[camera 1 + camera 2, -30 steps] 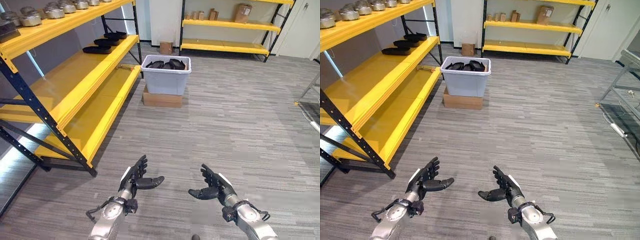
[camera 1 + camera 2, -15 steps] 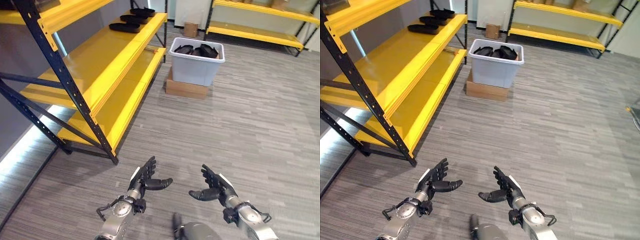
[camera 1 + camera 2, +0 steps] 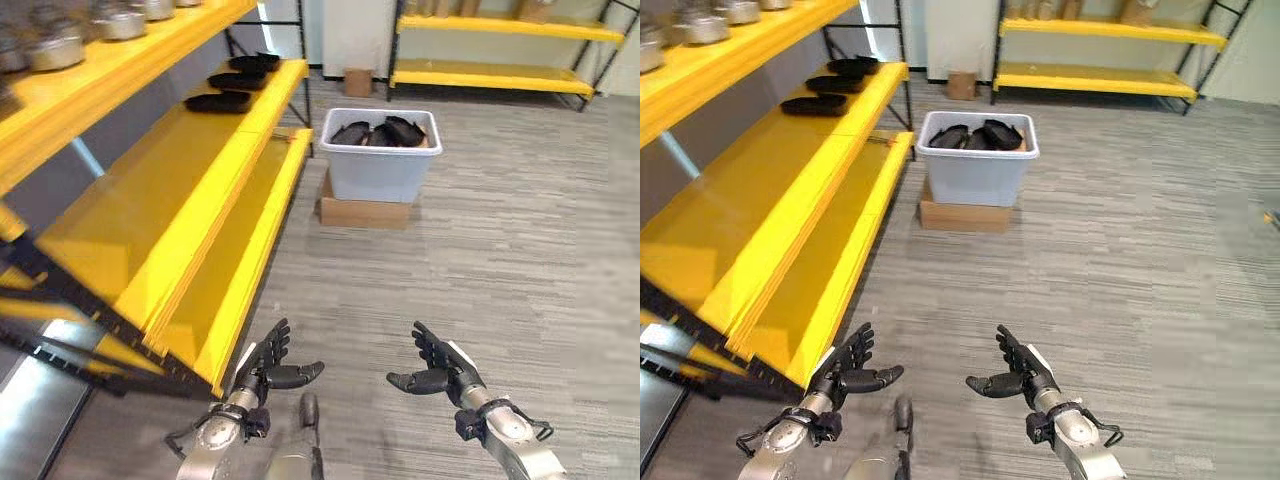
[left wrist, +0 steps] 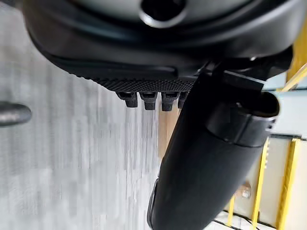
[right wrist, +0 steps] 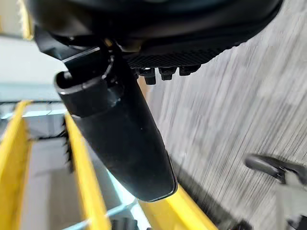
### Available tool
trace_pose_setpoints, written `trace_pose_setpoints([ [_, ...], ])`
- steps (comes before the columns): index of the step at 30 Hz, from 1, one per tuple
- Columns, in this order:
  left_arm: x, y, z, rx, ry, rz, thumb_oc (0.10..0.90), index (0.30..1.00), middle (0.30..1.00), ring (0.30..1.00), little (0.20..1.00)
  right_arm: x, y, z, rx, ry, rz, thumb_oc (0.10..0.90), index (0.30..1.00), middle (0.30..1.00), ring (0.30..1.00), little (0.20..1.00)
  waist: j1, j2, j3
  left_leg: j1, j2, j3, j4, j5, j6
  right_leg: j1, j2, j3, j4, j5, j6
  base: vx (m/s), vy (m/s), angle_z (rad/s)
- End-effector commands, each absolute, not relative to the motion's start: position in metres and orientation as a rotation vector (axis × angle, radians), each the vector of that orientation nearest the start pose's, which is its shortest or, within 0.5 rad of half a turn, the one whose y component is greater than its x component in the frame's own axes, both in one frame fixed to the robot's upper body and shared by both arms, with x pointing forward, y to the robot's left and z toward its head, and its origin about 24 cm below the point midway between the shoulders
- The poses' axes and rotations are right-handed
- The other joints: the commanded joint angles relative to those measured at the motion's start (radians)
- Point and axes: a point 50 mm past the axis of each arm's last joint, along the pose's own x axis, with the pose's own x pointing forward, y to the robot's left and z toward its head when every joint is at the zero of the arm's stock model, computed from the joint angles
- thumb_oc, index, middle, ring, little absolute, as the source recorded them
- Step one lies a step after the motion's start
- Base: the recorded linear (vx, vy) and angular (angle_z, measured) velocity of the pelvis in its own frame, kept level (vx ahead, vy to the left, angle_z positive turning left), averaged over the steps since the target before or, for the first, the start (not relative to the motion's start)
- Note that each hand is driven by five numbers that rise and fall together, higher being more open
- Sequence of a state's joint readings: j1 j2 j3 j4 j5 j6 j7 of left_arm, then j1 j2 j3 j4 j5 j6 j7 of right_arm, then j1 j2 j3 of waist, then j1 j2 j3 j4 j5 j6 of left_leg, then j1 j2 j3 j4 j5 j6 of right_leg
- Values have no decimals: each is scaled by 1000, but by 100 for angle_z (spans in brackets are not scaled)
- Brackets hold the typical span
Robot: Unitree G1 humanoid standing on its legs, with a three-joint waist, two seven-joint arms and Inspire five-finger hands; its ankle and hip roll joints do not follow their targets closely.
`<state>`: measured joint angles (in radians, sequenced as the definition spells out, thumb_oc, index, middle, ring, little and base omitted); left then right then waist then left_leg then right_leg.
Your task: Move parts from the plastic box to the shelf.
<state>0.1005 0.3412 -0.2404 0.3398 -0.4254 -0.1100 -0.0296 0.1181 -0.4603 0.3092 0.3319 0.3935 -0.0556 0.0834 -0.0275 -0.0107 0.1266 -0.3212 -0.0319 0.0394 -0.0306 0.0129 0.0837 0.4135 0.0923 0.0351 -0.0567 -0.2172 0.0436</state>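
Note:
A pale plastic box [image 3: 380,170] stands on a flat cardboard carton ahead of me, with several black parts [image 3: 378,131] heaped inside. A few more black parts [image 3: 218,101] lie on the middle level of the yellow shelf [image 3: 150,215] at my left. My left hand [image 3: 262,368] and right hand [image 3: 440,372] hover well above the grey floor, far short of the box. Both are open, fingers spread, thumbs pointing toward each other, and nothing is in either. The left wrist view shows its thumb [image 4: 206,158] extended; the right wrist view shows its thumb [image 5: 120,134] the same.
Metal pots [image 3: 55,45] line the top level of the near shelf. A second yellow shelf [image 3: 490,75] with small boxes stands along the back wall, a small carton [image 3: 357,81] on the floor before it. Open grey floor stretches between me and the box.
The camera has moved, so the shelf and box sit differently in the picture. Both hands stay open and empty in the same pose.

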Motion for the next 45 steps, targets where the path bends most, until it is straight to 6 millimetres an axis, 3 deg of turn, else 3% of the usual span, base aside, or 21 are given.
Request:
trace_pose_setpoints([
  [1,232,184,-7,-70,150,-136,900,1000,1000,1000,1000,229,-192,-9,-75,231,282,900,1000,1000,1000,1000,49,13,-28,131,103,-36,-57,207,-191,-187,-58,4,-29,107,-14,544,157,-64],
  [5,233,183,-5,-58,140,-147,900,1000,1000,1000,1000,229,-184,-7,-64,220,309,900,1000,1000,1000,1000,46,4,-53,158,90,-11,-43,197,-171,-165,-95,4,-21,82,-6,291,106,-64],
  [11,237,185,-1,-43,130,-134,900,1000,1000,1000,1000,235,-169,-5,-53,205,347,900,1000,1000,1000,1000,52,-21,-96,169,33,35,-12,123,-112,-188,-160,2,54,71,35,179,95,9],
  [23,231,188,-7,-53,163,-116,900,1000,1000,1000,1000,227,-167,-12,-45,238,354,900,1000,1000,1000,1000,41,-37,-127,201,8,52,-43,101,-95,-191,-173,1,39,91,55,72,5,-3],
  [32,229,192,-6,-51,157,-105,900,1000,1000,1000,1000,231,-167,-9,-63,225,356,900,1000,1000,1000,1000,69,-40,-126,210,-16,63,-43,66,-70,-208,-210,-23,76,158,98,62,8,-1],
  [36,230,193,-4,-38,156,-106,900,1000,1000,1000,1000,228,-167,-10,-50,229,350,900,1000,1000,1000,1000,72,-37,-129,227,-36,51,-38,38,-54,-245,-213,-29,187,174,116,91,60,5],
  [37,232,194,-2,-20,145,-108,900,1000,1000,1000,1000,227,-165,-12,-37,232,349,900,1000,1000,1000,1000,64,-30,-107,248,-44,25,-30,17,-40,-341,-180,-11,393,242,136,83,110,13],
  [38,234,194,1,-10,136,-111,900,1000,1000,1000,1000,227,-164,-11,-34,229,354,900,1000,1000,1000,1000,54,-20,-87,268,-46,11,-29,9,-35,-393,-171,-22,493,295,147,78,117,19],
  [40,237,194,4,6,123,-120,900,1000,1000,1000,1000,226,-164,-12,-32,230,356,900,1000,1000,1000,1000,33,6,-50,309,-36,-13,-22,-7,-27,-472,-156,-55,655,330,146,107,108,61],
  [41,239,193,5,16,121,-126,900,1000,1000,1000,1000,225,-165,-13,-33,233,352,900,1000,1000,1000,1000,22,22,-29,332,-28,-24,-17,-17,-23,-518,-148,-67,720,319,137,255,155,97],
  [42,239,193,4,19,123,-133,900,1000,1000,1000,1000,223,-167,-15,-21,244,337,900,1000,1000,1000,1000,7,43,-14,365,-21,-39,0,-39,-20,-586,-149,-110,744,264,105,298,119,68],
  [45,239,192,3,10,128,-138,900,1000,1000,1000,1000,219,-171,-16,1,251,317,900,1000,1000,1000,1000,-18,47,1,395,-26,-70,28,-64,-25,-623,-162,-146,687,200,73,192,10,44],
])
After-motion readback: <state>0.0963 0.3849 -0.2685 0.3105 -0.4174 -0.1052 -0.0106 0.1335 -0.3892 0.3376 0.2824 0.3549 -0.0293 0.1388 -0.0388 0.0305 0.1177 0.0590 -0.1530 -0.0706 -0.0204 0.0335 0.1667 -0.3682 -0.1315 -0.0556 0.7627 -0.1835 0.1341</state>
